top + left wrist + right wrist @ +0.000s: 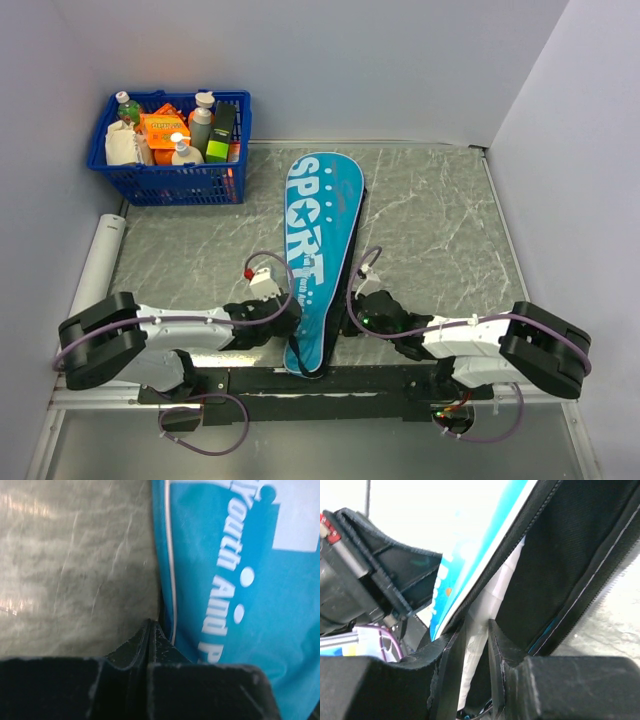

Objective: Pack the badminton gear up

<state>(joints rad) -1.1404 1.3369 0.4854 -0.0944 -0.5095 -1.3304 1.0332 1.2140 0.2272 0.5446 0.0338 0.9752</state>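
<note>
Teal "SPORT" bag (318, 235) is seen from the top lying flat mid-desk (430, 230), wide end toward 12 o'clock and narrow end toward 6. The left claw (287, 318) is set at the narrow end's 9 o'clock edge, the right claw (352, 316) at its 3 o'clock edge. From the left wrist, the fingers (131, 647) are seen pressed together just beside the bag's seam. From the right wrist, the fingers (451, 660) are held slightly apart about a white strip (476, 630) in the bag's opened edge; whether it is pinched cannot be told.
</note>
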